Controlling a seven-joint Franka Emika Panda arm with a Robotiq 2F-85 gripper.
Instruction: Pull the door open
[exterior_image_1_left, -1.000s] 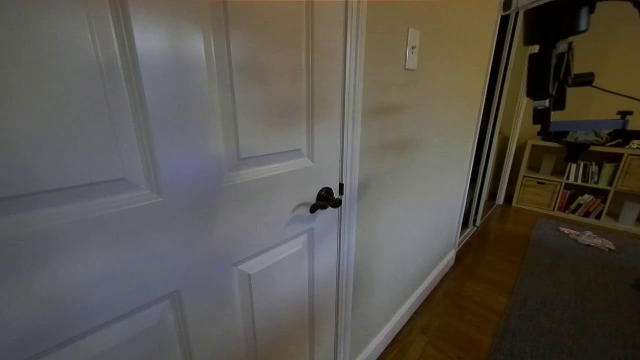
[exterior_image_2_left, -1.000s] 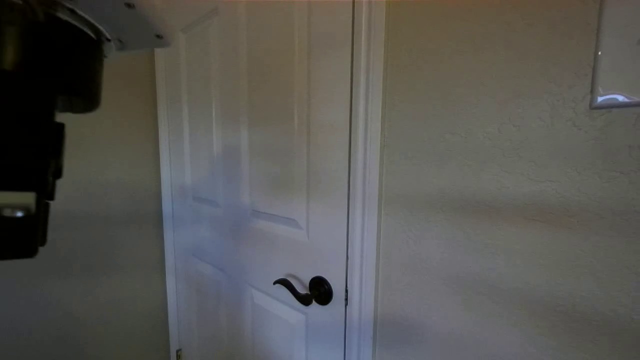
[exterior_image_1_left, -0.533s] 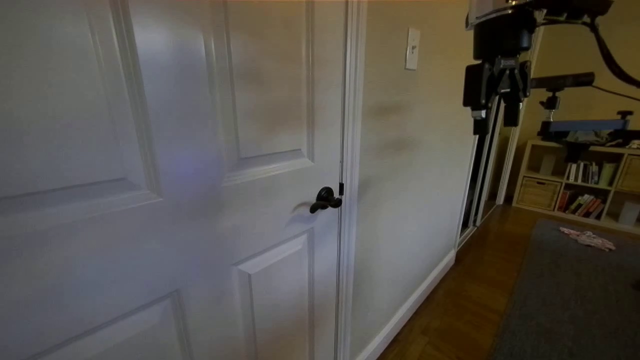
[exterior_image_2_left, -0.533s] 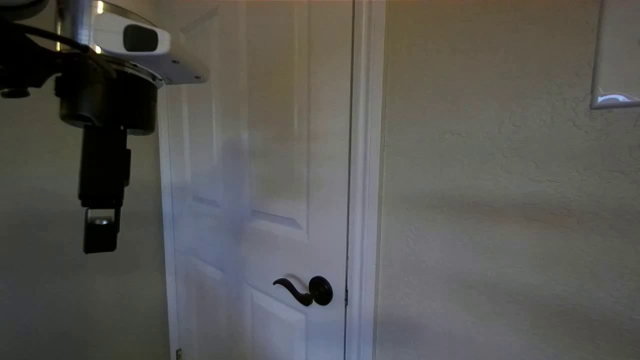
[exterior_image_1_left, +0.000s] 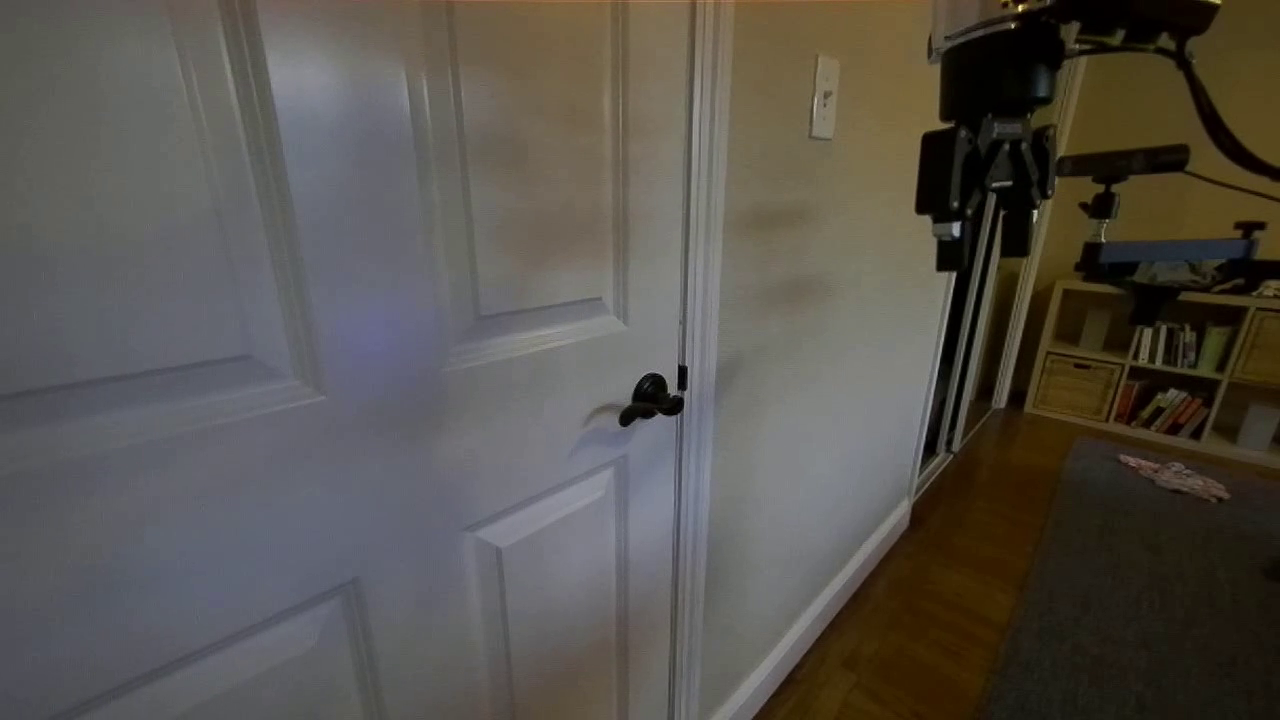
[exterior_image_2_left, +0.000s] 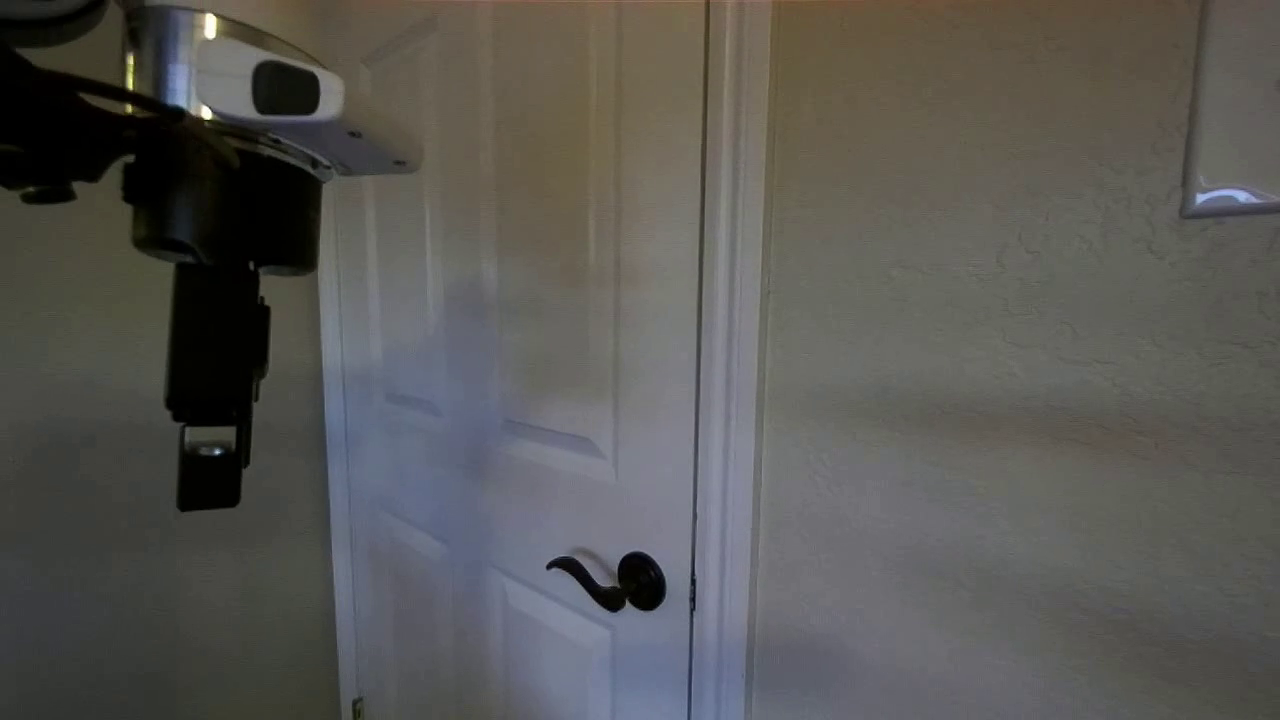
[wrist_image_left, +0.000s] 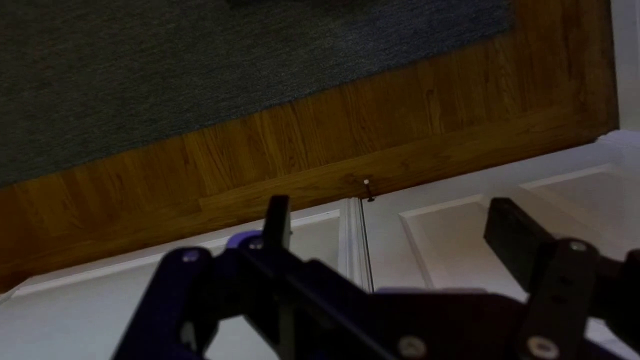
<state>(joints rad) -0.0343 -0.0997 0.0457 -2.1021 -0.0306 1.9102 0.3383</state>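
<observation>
The white panelled door (exterior_image_2_left: 525, 330) stands closed in its frame (exterior_image_2_left: 735, 350), with the dark lever handle (exterior_image_2_left: 610, 598) on its right side and what looks like a hinge (exterior_image_2_left: 357, 708) at the left edge. The end effector (exterior_image_1_left: 984, 248) points down, its fingers (wrist_image_left: 512, 235) spread well apart with nothing between them, and in both exterior views it hangs higher than the handle and well apart from it. The approach is the likeliest trouble: the wrist view shows the floor (wrist_image_left: 400, 110), the rug (wrist_image_left: 150, 75) and the foot of the door but no handle, so misjudged depth could ram a finger into the door's face or bring the grip in short. Room behind the handle looks tight, and its curved, tapering left end could let a grip slide off. Pulling before the handle is pressed down far enough would probably leave the door latched, with the fingers slipping or the arm (exterior_image_2_left: 230, 70) straining. Once freed, the door should swing towards the near side; backing straight out rather than following its arc to the left could wrench the handle from the grip.
</observation>
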